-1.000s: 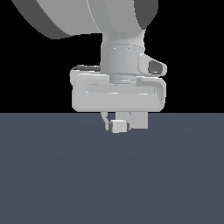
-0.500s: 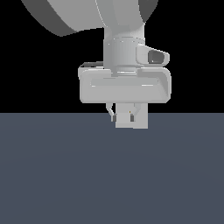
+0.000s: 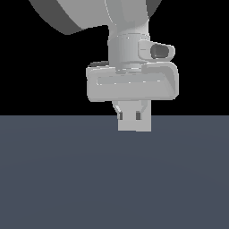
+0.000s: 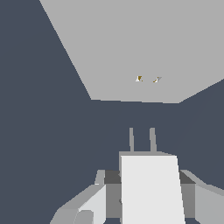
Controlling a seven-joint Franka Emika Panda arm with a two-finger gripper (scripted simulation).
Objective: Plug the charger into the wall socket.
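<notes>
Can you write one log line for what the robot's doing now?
gripper: shut on charger | prongs: facing wall socket | plugged in: not yet

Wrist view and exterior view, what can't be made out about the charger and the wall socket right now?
- Wall socket: cut off by the wrist picture's edges; partly hidden in the exterior view.
- Its two holes: too small to show depth or shape.
- Charger: the wrist frame cuts off its rear; in the exterior view the prongs are not visible.
- Gripper: finger contact on the charger is not clear in either view.

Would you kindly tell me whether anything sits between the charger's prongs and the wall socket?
Nothing: in the wrist view only bare dark floor separates the charger from the wall socket.
</notes>
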